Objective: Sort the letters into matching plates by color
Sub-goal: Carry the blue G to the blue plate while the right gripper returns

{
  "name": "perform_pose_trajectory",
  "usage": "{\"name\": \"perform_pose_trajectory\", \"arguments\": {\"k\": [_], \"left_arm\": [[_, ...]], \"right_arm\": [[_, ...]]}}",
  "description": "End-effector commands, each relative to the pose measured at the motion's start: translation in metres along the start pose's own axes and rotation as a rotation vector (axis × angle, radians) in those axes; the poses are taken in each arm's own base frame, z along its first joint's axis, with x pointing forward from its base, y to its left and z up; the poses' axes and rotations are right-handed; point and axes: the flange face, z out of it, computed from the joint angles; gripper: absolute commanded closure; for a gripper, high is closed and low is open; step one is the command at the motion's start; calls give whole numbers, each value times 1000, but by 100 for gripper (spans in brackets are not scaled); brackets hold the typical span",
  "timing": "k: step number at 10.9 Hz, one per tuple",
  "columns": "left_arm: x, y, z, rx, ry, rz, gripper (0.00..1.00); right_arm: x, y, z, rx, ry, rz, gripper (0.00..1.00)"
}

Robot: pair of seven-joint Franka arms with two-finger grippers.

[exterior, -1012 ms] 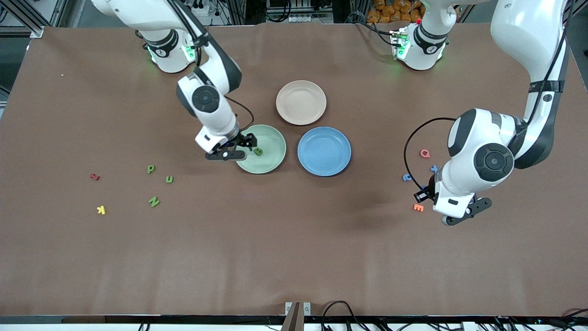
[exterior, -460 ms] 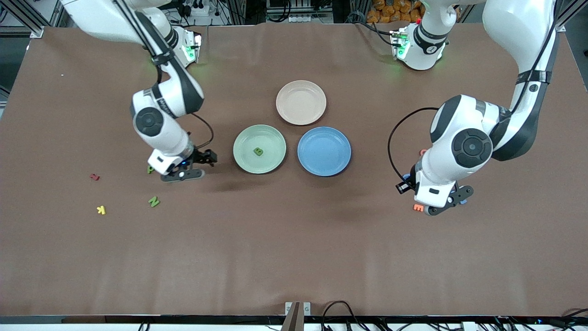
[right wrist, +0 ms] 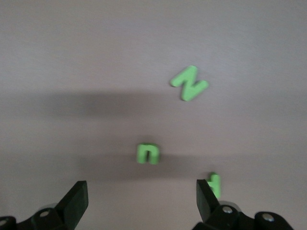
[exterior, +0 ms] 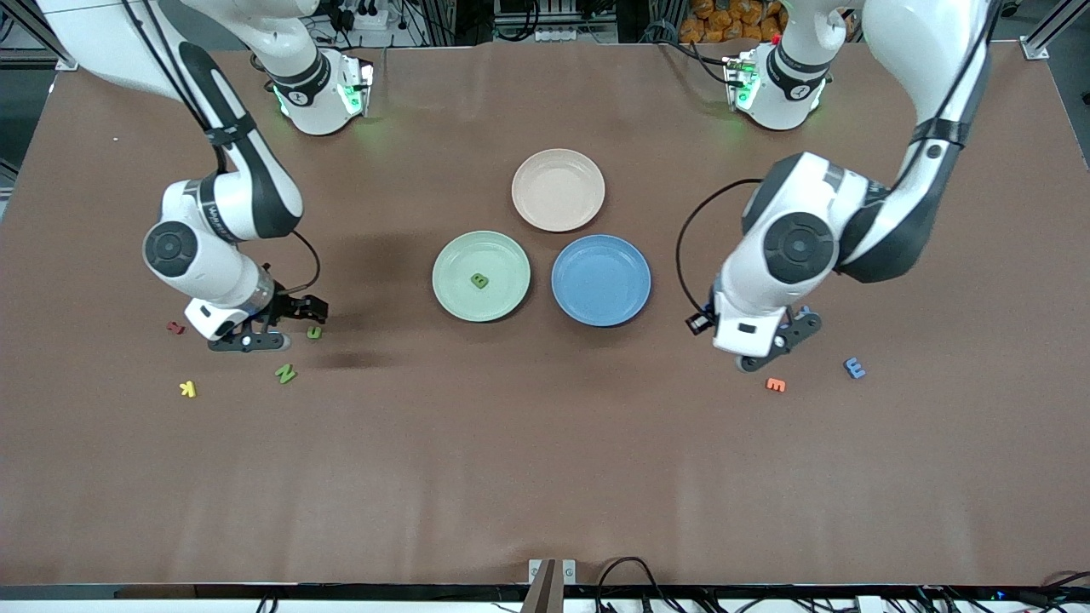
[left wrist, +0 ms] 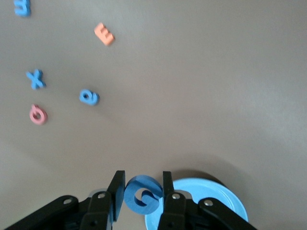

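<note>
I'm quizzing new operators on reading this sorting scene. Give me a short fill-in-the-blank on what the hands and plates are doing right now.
1. The left hand is shut on a ____ letter G.
2. The right hand, fingers open, is over three ____ letters on the table.
3. The green plate holds ____ letter, a green B.
4. The blue plate holds ____ letters.

Missing words: blue; green; one; no

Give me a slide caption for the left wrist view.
Left claw grips a blue letter near the blue plate.
</note>
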Motion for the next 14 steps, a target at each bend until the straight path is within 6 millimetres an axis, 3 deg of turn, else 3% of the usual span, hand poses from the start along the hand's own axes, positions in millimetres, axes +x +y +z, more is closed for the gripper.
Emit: {"name": "perform_pose_trajectory", "arguments": {"k": [1,3,5,7,10,14], "left_arm": [[-36,23,18,38,2,-4,100],[-60,39,31,50,-6,22,100],[-80,57,46,27,-16,1,100],[-111,78,65,17,-9,-3,100],[-133,94,84,-3,-14,31,100],[-156,106,120,-9,43,24,100]], "right_arm": [[-14,33,4,-15,-14,-25,0],[-21,63,8,-49,-26,-87,0],[-23,79,10,-46,-30,-123,0],[-22,82,14,-41,-25,-123,0],[-24,74,38,-24,-15,-144,0],[-29,80,57,-5,-38,-133,0]]}}
